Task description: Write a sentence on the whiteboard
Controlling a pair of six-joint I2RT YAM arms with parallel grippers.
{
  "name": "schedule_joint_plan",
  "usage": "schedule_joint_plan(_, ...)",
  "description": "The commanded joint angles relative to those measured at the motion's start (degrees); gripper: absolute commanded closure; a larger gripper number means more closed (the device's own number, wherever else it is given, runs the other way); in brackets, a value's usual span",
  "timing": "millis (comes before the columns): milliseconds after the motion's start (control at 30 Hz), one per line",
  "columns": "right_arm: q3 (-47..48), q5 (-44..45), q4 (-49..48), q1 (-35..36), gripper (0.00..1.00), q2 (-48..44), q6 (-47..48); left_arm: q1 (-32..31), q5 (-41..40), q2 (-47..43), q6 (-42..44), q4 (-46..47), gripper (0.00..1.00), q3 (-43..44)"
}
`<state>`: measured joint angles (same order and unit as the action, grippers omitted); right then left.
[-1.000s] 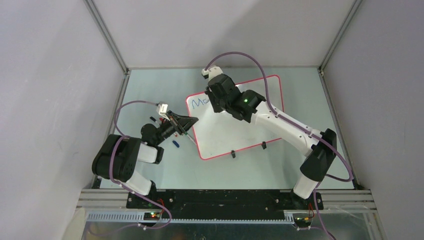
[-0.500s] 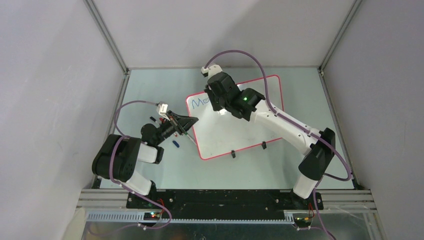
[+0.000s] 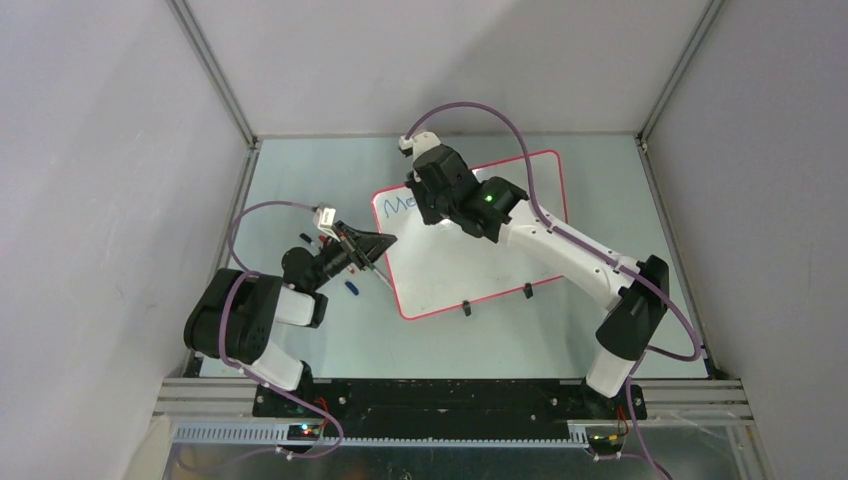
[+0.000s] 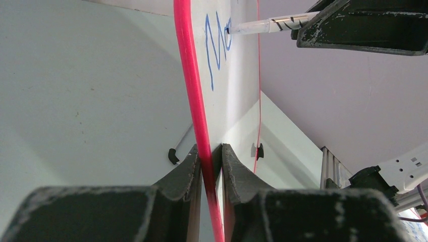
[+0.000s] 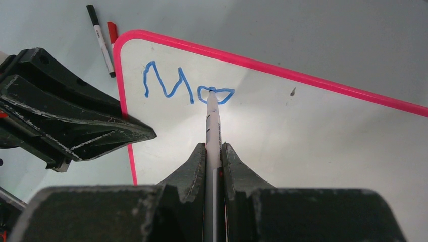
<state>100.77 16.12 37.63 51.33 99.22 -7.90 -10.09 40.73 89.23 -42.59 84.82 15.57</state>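
At the far-left corner of the board, the right gripper [image 5: 213,147] is clenched on a white marker [image 5: 212,118]. The barrel is pinched between both fingers and projects forward. The marker tip meets the whiteboard [image 5: 313,136] on the outline of the letter "o". Of the sentence [image 5: 171,86], only "Mo" is visible, in blue, running along the board's far edge near that corner.

The left gripper [image 4: 209,151] is closed on the left edge of the whiteboard, with one finger on each side of the pink-red frame [image 4: 188,60]. In the right wrist view, this gripper sits across the frame, below and left of the lettering.

The whiteboard stands tilted on the table [image 3: 300,180], right of centre in the top view and turned at an angle to the table's edges. Two black clip feet [image 3: 465,308] [image 3: 527,291] sit on its near edge.

Beyond the written corner, a black-capped pen [image 5: 101,43] lies on the table with a short red piece [image 5: 112,31] just beside it. Both are near the frame but clear of it. A small blue item [image 3: 351,289] lies on the table by the left arm; it is too small to identify.
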Motion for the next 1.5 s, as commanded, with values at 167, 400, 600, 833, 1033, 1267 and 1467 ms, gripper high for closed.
schedule_joint_plan(167, 0.8, -2.1, -2.1, 1.1, 1.00, -2.8, 0.6, -0.6, 0.7, 0.1, 2.9, 2.9, 1.00, 1.7)
schedule_joint_plan(400, -7.6, -3.6, -8.3, 0.3, 1.00, -11.3, 0.4, -0.6, 0.6, 0.1, 2.8, 2.9, 0.97, 1.7)
schedule_joint_plan(600, -14.2, -4.9, -12.8, -2.1, 1.00, -15.7, -0.6, -0.6, 0.4, 0.2, 2.8, 2.9, 0.96, 1.8)
schedule_joint_plan(833, -17.8, -4.4, -15.8, -3.4, 1.00, -18.1, -0.8, -0.6, 0.4, 0.1, 2.9, 2.9, 0.91, 1.7)
schedule_joint_plan(1033, -19.1, -3.3, -16.9, -3.7, 1.00, -18.5, -0.3, -0.6, 0.3, 0.2, 2.8, 2.9, 0.84, 1.8)
schedule_joint_plan(1267, -21.8, -6.1, -20.4, -3.9, 1.00, -20.1, -0.1, -0.5, 0.3, 0.0, 3.0, 2.9, 0.70, 1.5)
schedule_joint_plan(1467, -23.1, -5.2, -21.6, -4.2, 1.00, -20.3, -0.4, -0.6, 0.3, 0.2, 2.9, 2.9, 0.65, 1.6)
